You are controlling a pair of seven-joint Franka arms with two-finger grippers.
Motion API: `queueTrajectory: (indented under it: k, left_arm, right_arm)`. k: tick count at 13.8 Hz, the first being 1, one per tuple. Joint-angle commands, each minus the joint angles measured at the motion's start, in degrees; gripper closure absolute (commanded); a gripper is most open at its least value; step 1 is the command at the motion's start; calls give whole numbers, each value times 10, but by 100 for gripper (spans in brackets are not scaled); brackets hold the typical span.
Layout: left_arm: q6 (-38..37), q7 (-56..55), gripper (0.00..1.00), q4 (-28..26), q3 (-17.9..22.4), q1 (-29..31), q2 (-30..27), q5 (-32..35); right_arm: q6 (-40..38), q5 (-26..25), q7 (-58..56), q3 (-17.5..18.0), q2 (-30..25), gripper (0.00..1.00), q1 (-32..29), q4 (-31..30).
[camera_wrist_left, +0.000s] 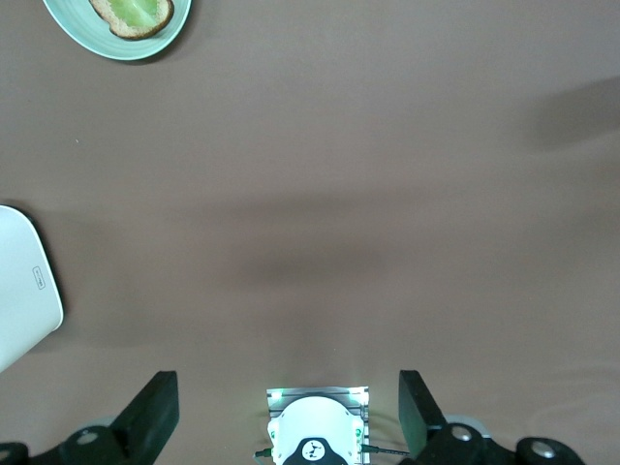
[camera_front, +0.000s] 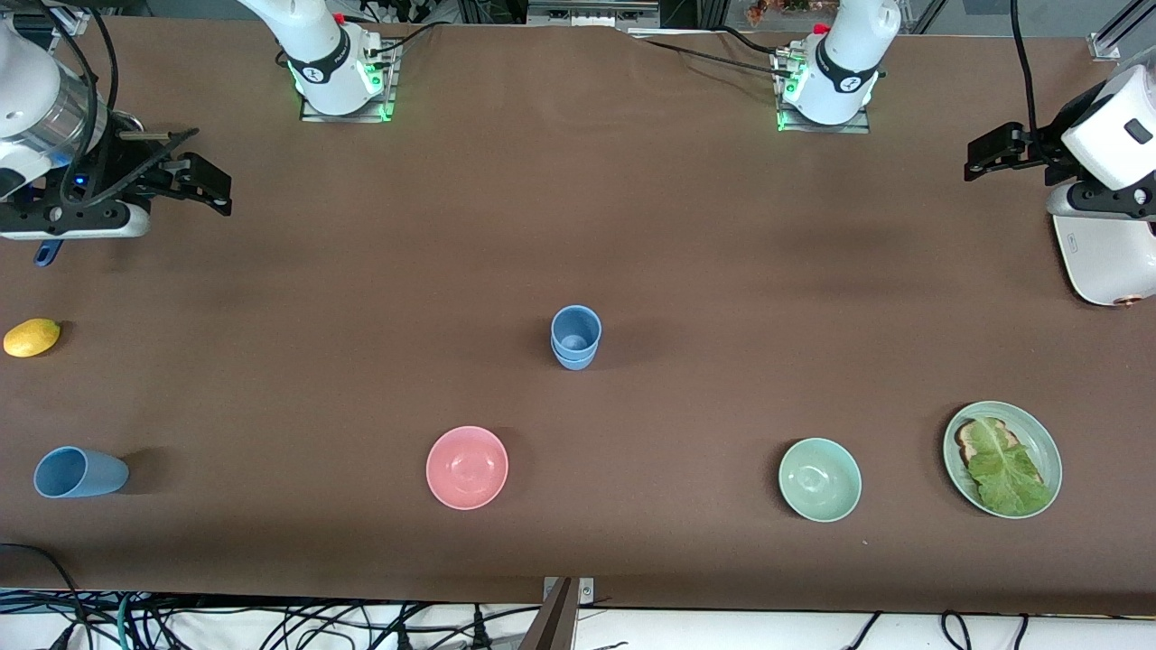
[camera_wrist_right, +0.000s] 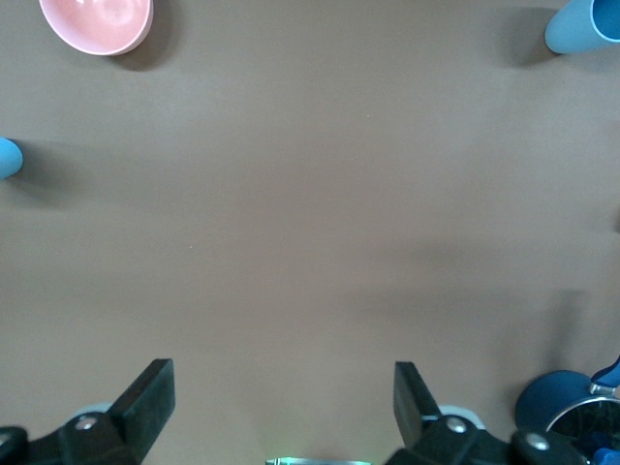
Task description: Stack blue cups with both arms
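- Two blue cups (camera_front: 575, 337) stand nested mid-counter (camera_front: 578, 226); a third cup (camera_front: 79, 472) lies tipped toward my right arm's end.
- My left fingers (camera_wrist_left: 289, 415) and right fingers (camera_wrist_right: 283, 407) both hang wide, empty.

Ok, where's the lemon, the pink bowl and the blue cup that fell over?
lemon (camera_front: 32, 338), front view, middle of its peel.
pink bowl (camera_front: 467, 468), front view, inside bottom.
tipped blue cup (camera_front: 90, 473), front view, its side wall.

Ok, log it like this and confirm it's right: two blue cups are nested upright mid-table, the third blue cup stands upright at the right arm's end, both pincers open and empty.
One thing is wrong: the third blue cup lies on its side, as the front view shows. The rest holds: the nested blue cups stand upright mid-table, and the left pincer and right pincer are open and empty.
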Motion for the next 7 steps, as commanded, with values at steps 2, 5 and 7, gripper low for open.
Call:
queueTrajectory:
  k: [2, 5, 7]
  left_arm:
    - [-3, 12, 0, 15, 2, -1, 6, -15]
    - [-3, 12, 0, 15, 2, -1, 8, -15]
    - [-3, 12, 0, 15, 2, -1, 8, -14]
  right_arm:
    - [-7, -2, -12, 9, -12, 0, -12, -7]
    - [-6, 2, -35, 9, -12, 0, -12, 4]
    - [-6, 14, -36, 9, -11, 0, -13, 7]
